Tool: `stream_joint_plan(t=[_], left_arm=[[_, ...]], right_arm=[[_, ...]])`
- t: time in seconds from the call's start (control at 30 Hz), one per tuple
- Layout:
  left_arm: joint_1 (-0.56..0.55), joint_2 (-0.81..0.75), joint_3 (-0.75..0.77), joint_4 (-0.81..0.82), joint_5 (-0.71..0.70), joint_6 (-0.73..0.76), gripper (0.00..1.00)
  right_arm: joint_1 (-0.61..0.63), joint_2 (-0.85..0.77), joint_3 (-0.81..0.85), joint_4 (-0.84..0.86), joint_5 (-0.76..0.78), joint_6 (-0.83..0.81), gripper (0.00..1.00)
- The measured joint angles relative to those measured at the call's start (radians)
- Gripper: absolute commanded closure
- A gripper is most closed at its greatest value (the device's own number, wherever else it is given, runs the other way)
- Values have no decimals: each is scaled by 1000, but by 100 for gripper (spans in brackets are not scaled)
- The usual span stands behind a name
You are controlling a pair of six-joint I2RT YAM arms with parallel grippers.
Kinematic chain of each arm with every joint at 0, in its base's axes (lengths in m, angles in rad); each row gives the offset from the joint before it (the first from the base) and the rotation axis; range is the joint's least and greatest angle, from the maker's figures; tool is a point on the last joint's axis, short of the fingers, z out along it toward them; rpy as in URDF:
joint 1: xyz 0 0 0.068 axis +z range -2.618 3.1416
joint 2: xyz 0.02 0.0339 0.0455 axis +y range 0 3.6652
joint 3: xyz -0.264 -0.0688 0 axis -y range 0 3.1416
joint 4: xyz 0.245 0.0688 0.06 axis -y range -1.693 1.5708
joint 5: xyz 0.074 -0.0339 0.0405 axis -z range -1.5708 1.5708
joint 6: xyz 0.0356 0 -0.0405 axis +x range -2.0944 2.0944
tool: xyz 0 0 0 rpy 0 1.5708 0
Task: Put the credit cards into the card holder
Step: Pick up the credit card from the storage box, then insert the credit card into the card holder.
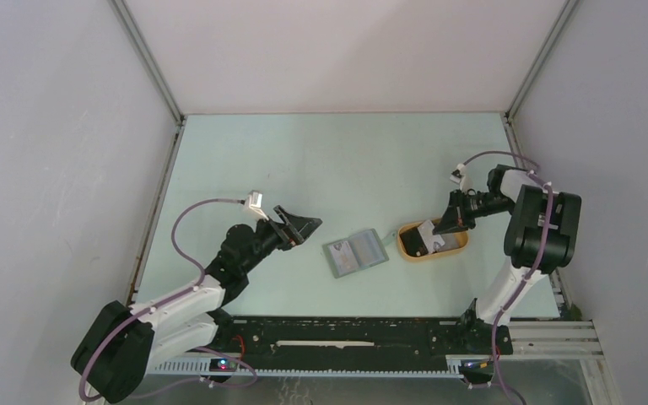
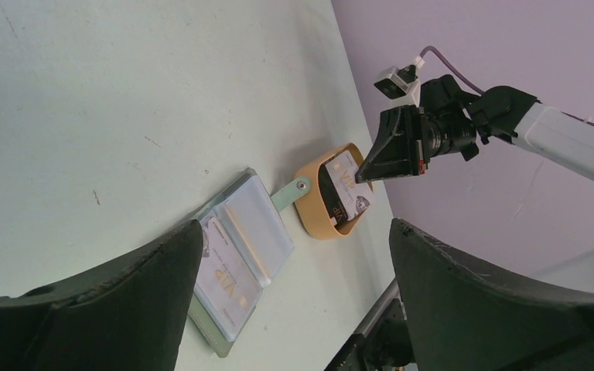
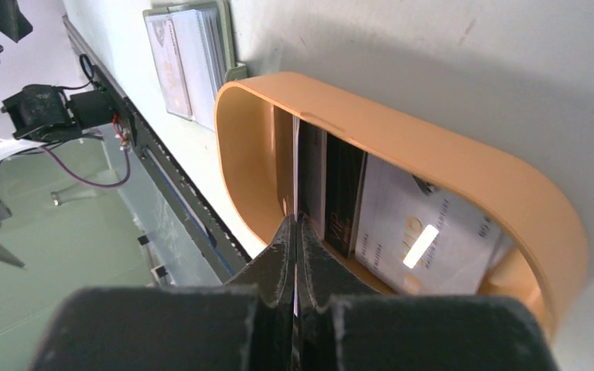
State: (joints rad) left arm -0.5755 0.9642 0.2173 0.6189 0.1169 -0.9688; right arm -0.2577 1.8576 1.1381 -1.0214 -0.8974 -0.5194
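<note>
From above, the card holder [image 1: 354, 253] lies open and flat on the table [image 1: 304, 160], between the two arms. The left gripper [image 1: 303, 226] hangs near it, fingers wide apart, with nothing in them. The right gripper [image 1: 440, 229] dips into the tan tray [image 1: 426, 258] just beside the holder. The left wrist camera shows a pale card [image 2: 228, 278] sitting in the open holder. The right wrist camera shows the right fingers pressed on a thin card [image 3: 298, 170] standing on edge in the tray, with more credit cards [image 3: 410, 224], black and pale, beside it.
</note>
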Motion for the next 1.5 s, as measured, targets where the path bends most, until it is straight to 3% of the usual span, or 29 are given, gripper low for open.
stream_joint_plan(t=[0.33,0.87,1.23,1.5], left_arm=[[-35,31,47,65,92,-4,6],[-98,14,57,220,153,10,11],[-98,-10,5,294,150,7,11],[-131,191,59,404,149,-8,20]], right_arm=[[-76,-137,0,-53,-27,-98,100],[-81,-480,-90,-175,-190,-344,100],[-105,-494,-114,-172,-240,-372,100],[-56,-458,-114,-166,-307,-373,100]])
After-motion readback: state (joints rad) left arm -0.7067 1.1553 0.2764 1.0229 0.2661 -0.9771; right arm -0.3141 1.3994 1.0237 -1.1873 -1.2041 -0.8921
